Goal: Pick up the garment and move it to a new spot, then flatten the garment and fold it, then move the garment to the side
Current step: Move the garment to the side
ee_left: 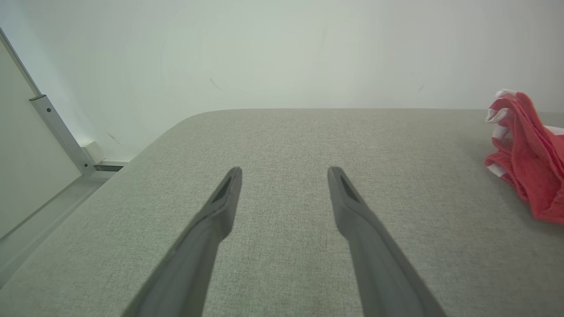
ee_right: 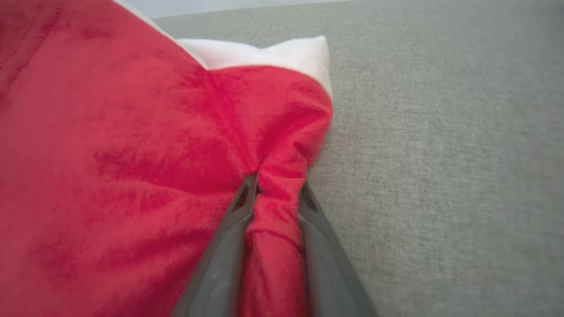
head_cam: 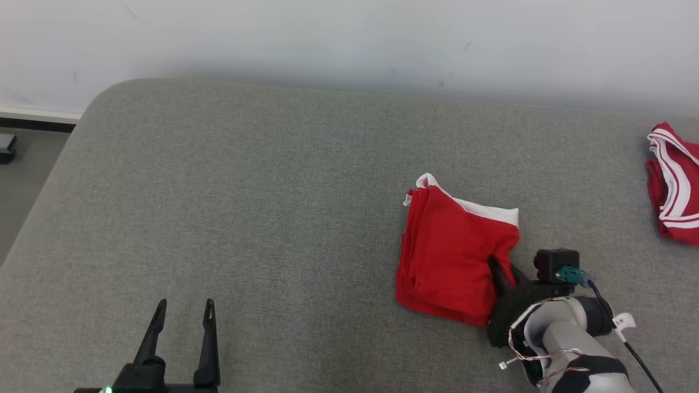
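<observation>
Pinching red garment (head_cam: 448,256) fold: right end effector (ee_right: 275,185) | left end effector (ee_left: 284,174): spread wide

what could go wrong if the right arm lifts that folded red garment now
1. The right jaws pinch only a bunched bit at one edge of the folded red garment, so lifting may let the layers fall open.
2. Dragged rightwards, it could run into the red-and-white striped garment lying near the grey pad's right side.

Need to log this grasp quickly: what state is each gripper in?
Left gripper: open, holding nothing.
Right gripper: closed on a bunched edge of the red garment.
</observation>
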